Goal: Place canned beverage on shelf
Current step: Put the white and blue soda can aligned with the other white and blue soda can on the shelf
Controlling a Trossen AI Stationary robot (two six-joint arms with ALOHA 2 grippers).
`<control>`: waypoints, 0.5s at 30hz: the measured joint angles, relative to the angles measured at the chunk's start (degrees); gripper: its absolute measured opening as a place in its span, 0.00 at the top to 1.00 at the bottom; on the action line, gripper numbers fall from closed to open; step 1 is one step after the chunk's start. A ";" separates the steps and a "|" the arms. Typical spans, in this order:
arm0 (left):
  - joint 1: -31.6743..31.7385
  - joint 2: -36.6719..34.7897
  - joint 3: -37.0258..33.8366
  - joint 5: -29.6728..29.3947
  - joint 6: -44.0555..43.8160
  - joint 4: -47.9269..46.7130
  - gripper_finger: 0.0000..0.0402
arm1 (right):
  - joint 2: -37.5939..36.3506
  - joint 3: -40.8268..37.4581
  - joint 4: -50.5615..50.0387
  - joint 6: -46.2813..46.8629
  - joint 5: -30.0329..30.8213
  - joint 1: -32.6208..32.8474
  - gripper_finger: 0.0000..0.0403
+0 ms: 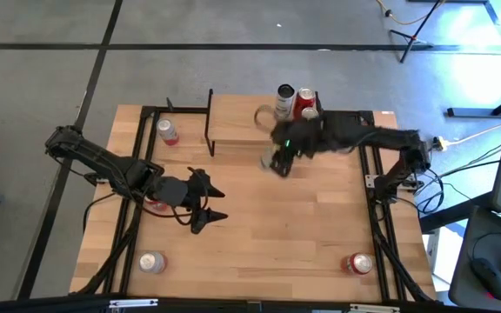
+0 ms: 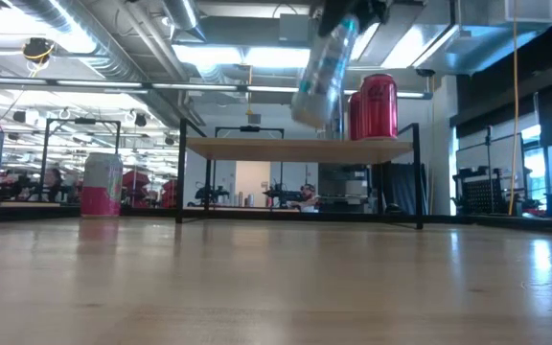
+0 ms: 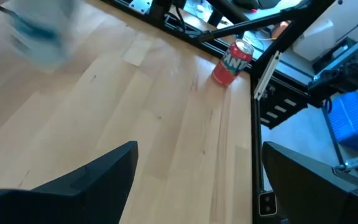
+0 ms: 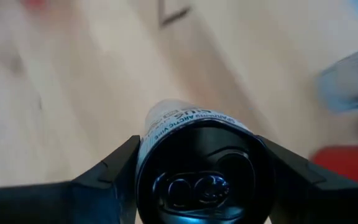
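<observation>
Silver-and-blue, the can (image 4: 201, 168) I'm carrying is clamped between my right gripper's (image 1: 282, 157) fingers, tilted and off the worktop (image 1: 294, 230), just in front of the shelf's (image 2: 300, 149) front edge. On the shelf's right end I see two red cans (image 2: 373, 106) and a silver one (image 1: 284, 98) standing together; the plank's left part is bare. My left gripper (image 1: 207, 199) hangs wide open over the worktop's left-centre, well apart. Other cans sit near the edges: far left (image 1: 168, 132), near-left corner (image 1: 151, 262), near-right corner (image 1: 358, 263).
</observation>
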 joint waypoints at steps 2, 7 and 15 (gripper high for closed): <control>0.00 -0.05 0.00 0.00 -0.01 -0.79 0.16 | -0.03 3.77 -0.61 0.00 0.23 -2.41 0.42; 0.02 -0.09 0.00 0.00 -0.20 -1.60 0.16 | -0.07 8.44 -1.79 1.31 -0.08 -9.01 0.42; 0.02 -0.09 -0.02 -0.13 -1.51 -1.87 0.16 | 1.71 8.63 -7.22 0.85 -2.93 -16.34 0.42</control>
